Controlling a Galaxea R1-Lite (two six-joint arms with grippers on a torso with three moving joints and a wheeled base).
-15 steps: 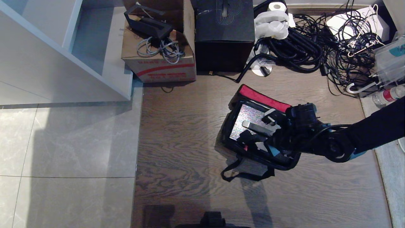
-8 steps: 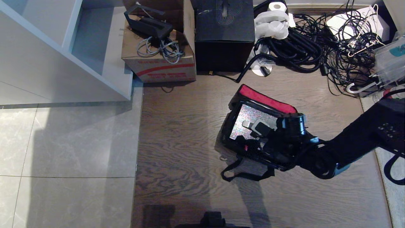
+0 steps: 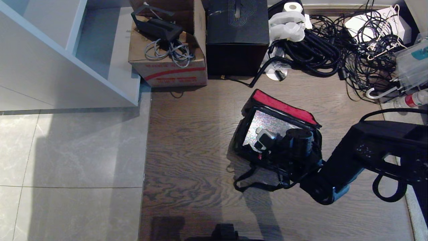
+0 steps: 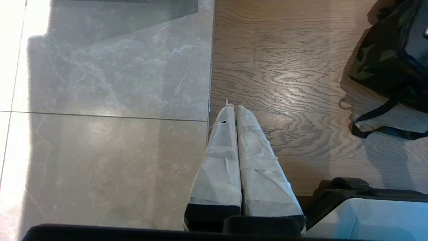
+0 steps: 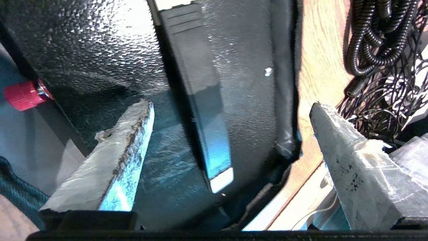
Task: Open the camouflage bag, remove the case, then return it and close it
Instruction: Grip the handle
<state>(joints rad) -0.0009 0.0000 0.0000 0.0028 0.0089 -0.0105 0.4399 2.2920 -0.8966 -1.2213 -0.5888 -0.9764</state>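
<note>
The camouflage bag [image 3: 238,140] stands open on the wooden floor, its red lid edge [image 3: 284,106] folded back. Inside lies the case [image 3: 264,121], speckled top up. My right gripper [image 3: 264,143] hovers over the near part of the case, open. In the right wrist view the case's bar handle [image 5: 200,93] runs between the spread fingers of the right gripper [image 5: 231,107], and neither finger touches it. A red knob [image 5: 21,95] shows at the case's side. My left gripper [image 4: 233,108] is parked, shut and empty, with the bag [image 4: 391,57] off to its side.
Behind the bag stand a cardboard box [image 3: 167,67] and a taller black box [image 3: 237,43]. A tangle of black cables [image 3: 321,50] lies at the back right, beside a bottle [image 3: 411,100]. A white shelf [image 3: 67,57] fills the back left. The bag's strap [image 3: 254,183] trails on the floor.
The right wrist has rolled over the case and its jaws have spread wider. The forearm has swung further into view from the right. Bag and case have stayed put.
</note>
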